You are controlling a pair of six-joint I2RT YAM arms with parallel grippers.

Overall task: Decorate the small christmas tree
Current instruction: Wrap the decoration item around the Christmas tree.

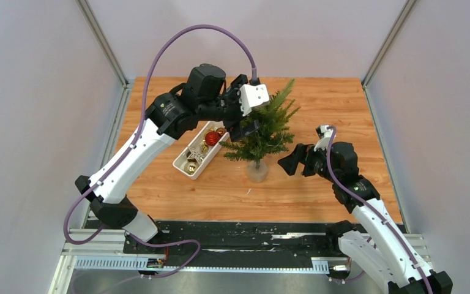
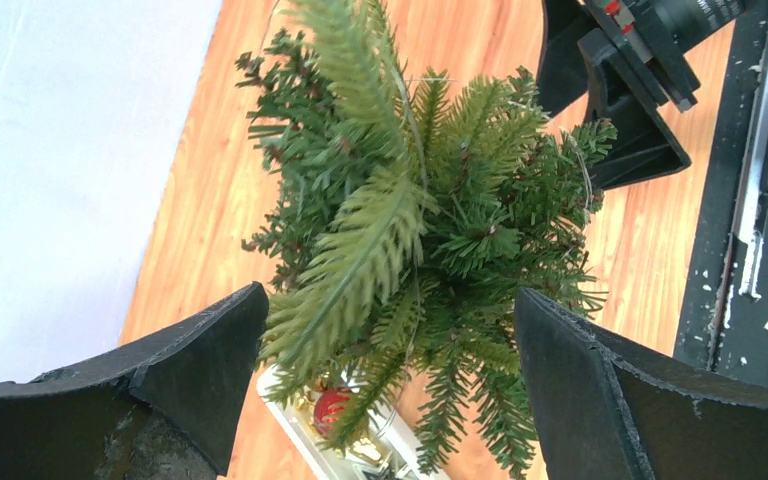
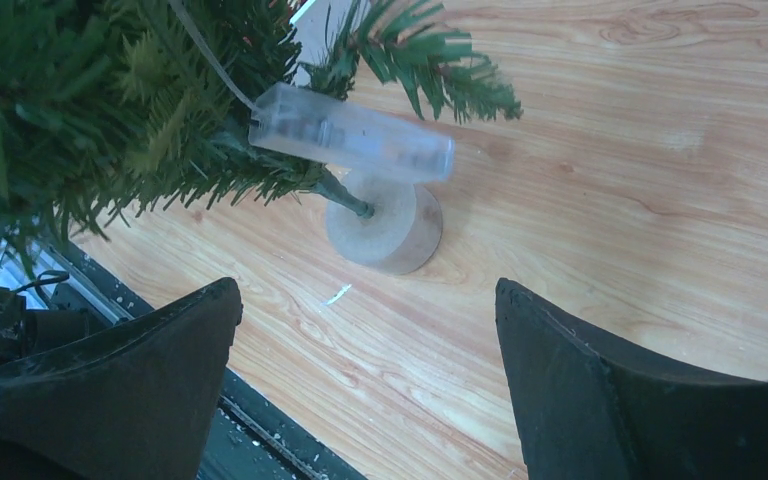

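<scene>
Left gripper [image 2: 390,300] hangs over the crown of the small christmas tree [image 1: 263,131], jaws wide apart, nothing held. The tree stands mid-table beside the white tray [image 1: 180,164] of baubles. Right gripper [image 3: 367,290], jaws also apart, sits low by the round base [image 3: 385,225], likely to steady it.

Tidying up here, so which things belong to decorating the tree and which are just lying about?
For the job: small christmas tree, white tray, red bauble, gold baubles, clear box hanging in the branches.
Lying about: one white scrap.
</scene>
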